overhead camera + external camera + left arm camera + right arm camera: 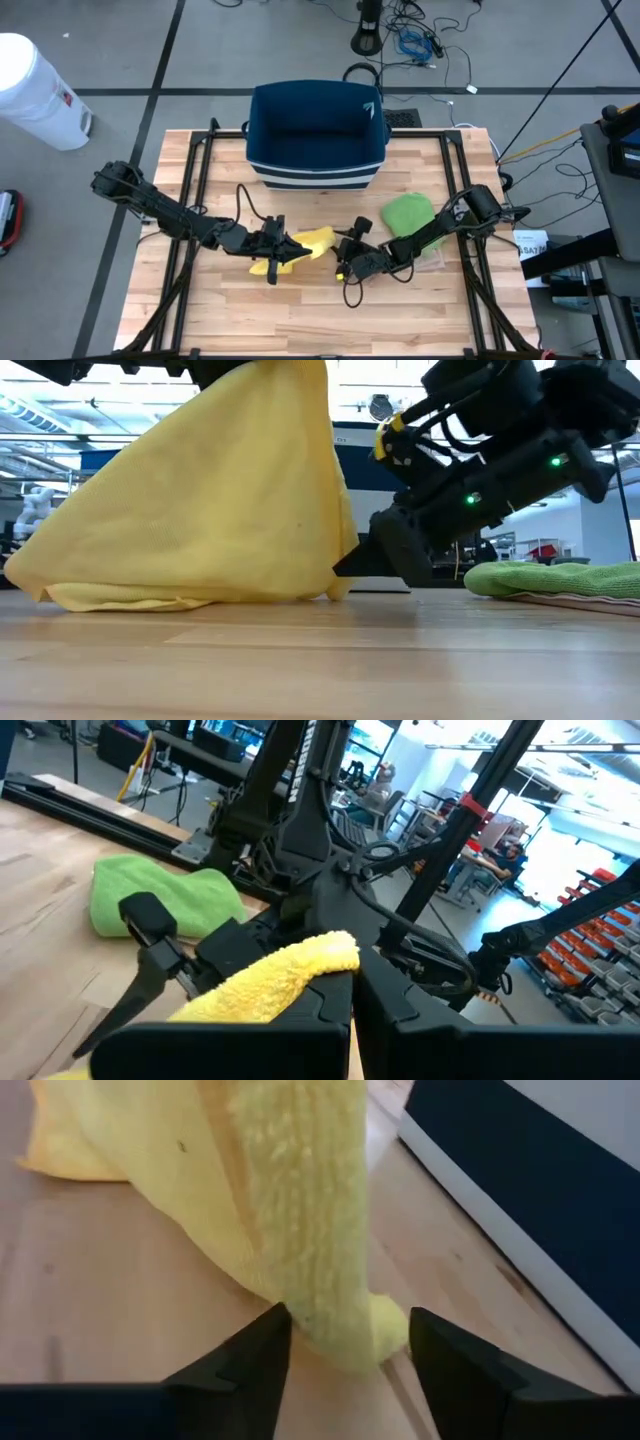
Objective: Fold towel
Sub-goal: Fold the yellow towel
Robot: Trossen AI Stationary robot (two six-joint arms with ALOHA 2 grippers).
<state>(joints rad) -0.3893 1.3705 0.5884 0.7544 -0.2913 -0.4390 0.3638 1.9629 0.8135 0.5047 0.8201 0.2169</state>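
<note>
— At the middle of the table (pixel 300 310), just in front of the blue bin (pixel 316 135), what are you doing with that yellow towel (pixel 300 248)?

— My left gripper (pixel 272 243) is pressed together on its upper edge and holds it lifted, so the cloth hangs down in a tent with its lower hem resting on the wood. I keep it raised so the free corner dangles where my other tool can reach it

— And your right gripper (pixel 348 1342)?

— It sits low at the table, fingers spread, one on each side of the hanging corner, which droops into the gap between them. Nothing is pinched there yet, as far as I can see

— Why from that side?

— I judge that with two corners held I can carry one edge over the other and lay it flat

— What about the green cloth (pixel 408 214)?

— It lies bunched beside my right arm, apart from the yellow one; I leave it alone
</note>
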